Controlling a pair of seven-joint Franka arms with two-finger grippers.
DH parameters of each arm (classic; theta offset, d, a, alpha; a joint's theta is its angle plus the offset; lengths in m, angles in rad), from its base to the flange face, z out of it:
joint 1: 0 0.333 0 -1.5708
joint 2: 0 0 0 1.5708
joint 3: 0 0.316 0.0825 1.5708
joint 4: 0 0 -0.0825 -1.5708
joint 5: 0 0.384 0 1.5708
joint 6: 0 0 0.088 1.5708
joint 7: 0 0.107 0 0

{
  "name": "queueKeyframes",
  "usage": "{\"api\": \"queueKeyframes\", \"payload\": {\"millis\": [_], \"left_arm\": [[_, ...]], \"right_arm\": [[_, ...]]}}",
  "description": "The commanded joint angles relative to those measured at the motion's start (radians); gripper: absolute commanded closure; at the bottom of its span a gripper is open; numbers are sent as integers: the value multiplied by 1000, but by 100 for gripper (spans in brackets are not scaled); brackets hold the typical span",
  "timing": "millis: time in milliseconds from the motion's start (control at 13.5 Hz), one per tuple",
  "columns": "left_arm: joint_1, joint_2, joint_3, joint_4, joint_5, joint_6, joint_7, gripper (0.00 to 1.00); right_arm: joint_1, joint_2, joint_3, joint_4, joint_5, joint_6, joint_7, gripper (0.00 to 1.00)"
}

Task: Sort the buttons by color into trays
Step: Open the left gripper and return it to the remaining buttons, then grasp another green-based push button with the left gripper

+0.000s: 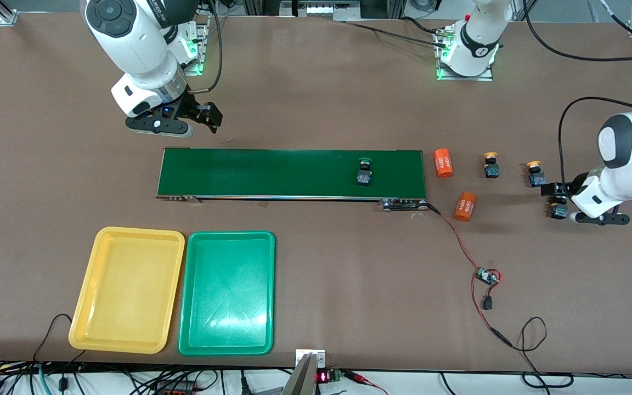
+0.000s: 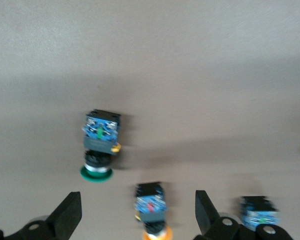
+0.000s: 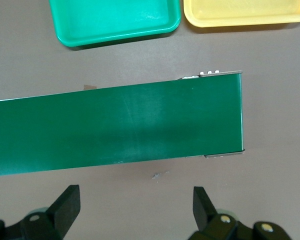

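A green-capped button (image 1: 365, 171) stands on the dark green conveyor belt (image 1: 272, 173) near the left arm's end. Two yellow-capped buttons (image 1: 491, 164) (image 1: 535, 173) and a third button (image 1: 558, 210) stand on the table past that end. My left gripper (image 1: 553, 197) is open and low over them. In the left wrist view a yellow-capped button (image 2: 151, 207) lies between the open fingers (image 2: 72, 210) of my left gripper (image 2: 137, 200), with a green-capped button (image 2: 100, 145) beside it. My right gripper (image 1: 206, 118) (image 3: 135, 195) is open and empty by the belt's other end. The yellow tray (image 1: 129, 291) and the green tray (image 1: 227, 291) are empty.
Two orange cylinders (image 1: 443, 163) (image 1: 464, 206) lie between the belt's end and the loose buttons. A red wire runs from the belt to a small circuit board (image 1: 486, 276). The right wrist view shows the belt (image 3: 115, 127), the green tray (image 3: 115, 17) and the yellow tray (image 3: 240, 12).
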Motion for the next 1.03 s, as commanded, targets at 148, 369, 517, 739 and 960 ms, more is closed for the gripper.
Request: {"api": "queueKeyframes", "payload": {"millis": [148,369,517,739,960], "left_arm": [[94,166,-24,153,26,12,300,0],[97,181,-25,175,26,9,342,0],[109,213,-27,175,14,21,343,0],[109,236,-31,175,8,46,342,0],[111,246,-30,170,8,70,342,17]], "right_arm": [[3,-29,4,-26,-17,15,26,0],[3,-29,4,-26,-17,15,26,0],[1,-30,4,-26,-17,15,26,0],[1,-30,4,-24,-17,13,26,0],[0,-30,4,-24,-17,11,26,0]]}}
